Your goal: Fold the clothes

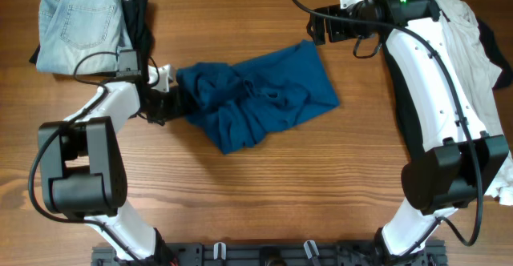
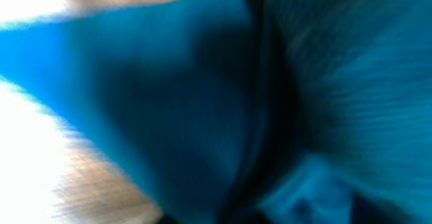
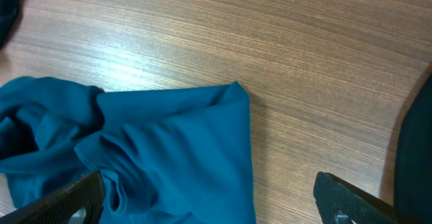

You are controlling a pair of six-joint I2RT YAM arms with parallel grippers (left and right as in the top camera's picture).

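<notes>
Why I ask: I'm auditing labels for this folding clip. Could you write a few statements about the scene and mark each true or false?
1. The blue shirt lies crumpled, not folded. True.
2. The jeans lie at the centre. False: they sit in the far left corner.
3. The right gripper is open and holds nothing. True.
4. The white shirt lies beside the jeans. False: it lies at the far right, across from them.
5. The left gripper is well away from the blue shirt. False: it is at the shirt's left edge, and blue fabric fills the left wrist view.
</notes>
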